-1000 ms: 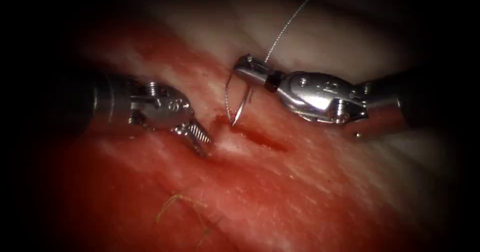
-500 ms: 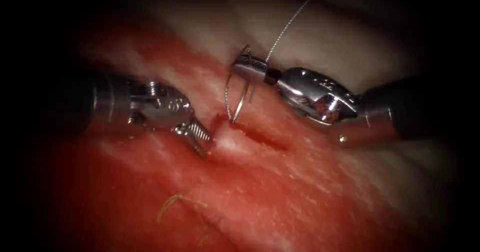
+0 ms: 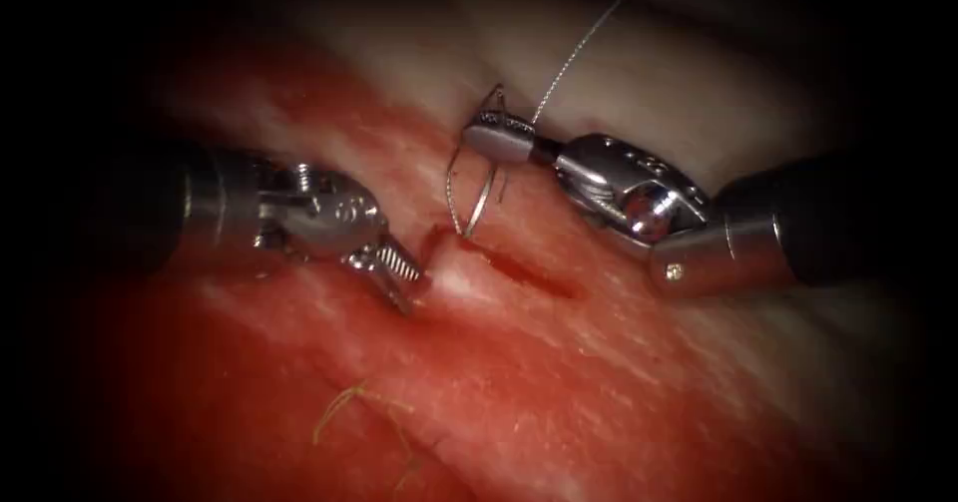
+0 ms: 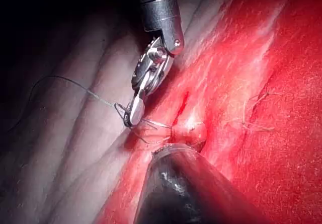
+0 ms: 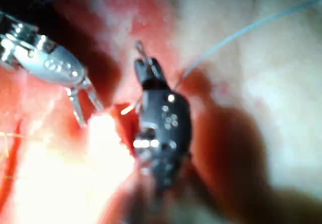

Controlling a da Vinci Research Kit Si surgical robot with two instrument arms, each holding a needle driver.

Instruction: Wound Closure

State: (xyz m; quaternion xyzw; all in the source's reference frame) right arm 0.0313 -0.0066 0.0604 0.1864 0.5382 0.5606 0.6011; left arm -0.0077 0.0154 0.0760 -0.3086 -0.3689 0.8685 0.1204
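Needle [image 3: 467, 198] hangs from the right tool [image 3: 496, 135], whose jaws are clamped on it near the thread end of its curve; the arc drops below the jaws and the tip sits at the cut's [image 3: 519, 267] upper end, touching the tissue [image 3: 619, 392] or just above it, which one cannot be told. Thread [image 3: 584, 48] runs up and away from those jaws. The left tool [image 3: 399, 277] stands left of the cut, jaws parted, one tip pressed against the raised lip of tissue, holding nothing.

Risks, as a judgement: held so far back, the needle could swivel in the jaws if the tip meets firm tissue, and the bite would go in askew. The left tool's tip lies close to the needle's tip, so the two could clash. The slack thread could snag on the right jaws.

Against the earlier frames, the right tool's wrist has rolled and its shaft has come further into view, tilting the needle slightly. The tip has stayed by the cut, and the left tool has barely moved.
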